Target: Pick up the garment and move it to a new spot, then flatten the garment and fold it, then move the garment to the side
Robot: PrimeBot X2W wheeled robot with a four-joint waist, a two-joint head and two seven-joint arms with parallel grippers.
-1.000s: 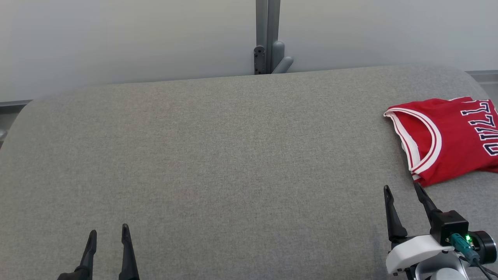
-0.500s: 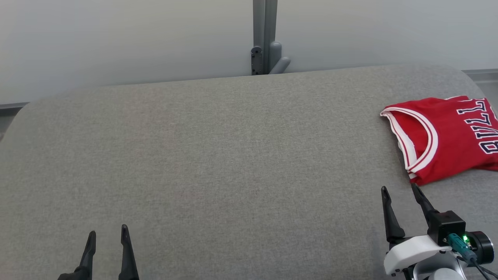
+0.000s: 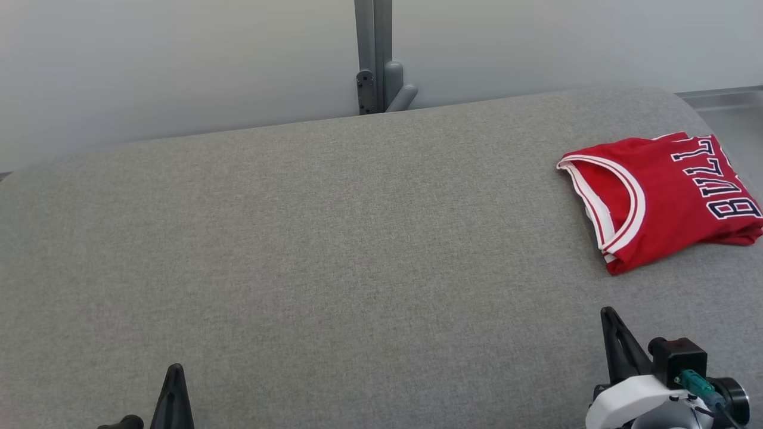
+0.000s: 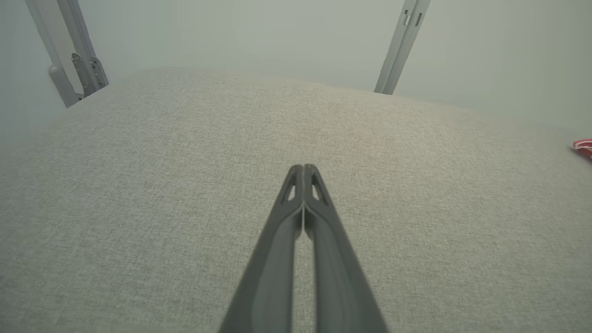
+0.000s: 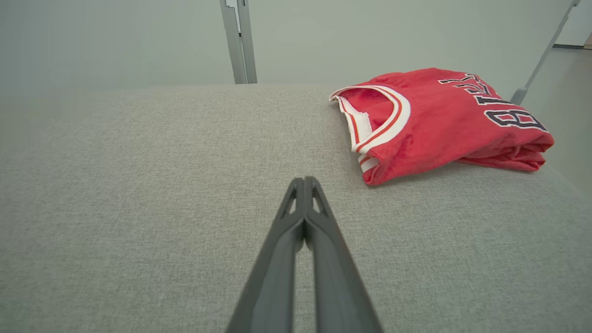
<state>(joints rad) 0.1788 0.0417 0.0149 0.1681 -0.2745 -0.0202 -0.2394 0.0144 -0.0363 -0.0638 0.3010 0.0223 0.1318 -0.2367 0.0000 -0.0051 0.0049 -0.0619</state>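
**A:** How is the left gripper standing?

**B:** The left gripper (image 4: pixel 304 172) is clenching on nothing; its two dark fingers are pressing together at the tips; it is pointing out across the grey cloth-covered table (image 4: pixel 138 194); far off to its right, a sliver of the red garment (image 4: pixel 583 147) is showing.

**A:** And the right gripper?

**B:** The right gripper (image 5: pixel 304 182) is doing likewise; its fingers are meeting tip to tip and gripping nothing; bare grey cloth is lying around it.

**A:** Where is the garment sitting from there?

**B:** It is lying ahead of the right gripper and off to its right, near the fingertips but apart from them; it is resting folded on the table, close to the table's right end; the white-and-red neckline (image 5: pixel 393 118) is facing the gripper's left; the dark lettering (image 5: pixel 511 119) is running along the far right part of the fold.

**A:** Anything beyond it?

**B:** A grey post (image 5: pixel 238 41) is rising behind the table's far edge, ahead and slightly left of the right gripper; a pale wall (image 5: pixel 115 41) is spreading behind that; in the head view the left gripper is sitting well apart from the garment.
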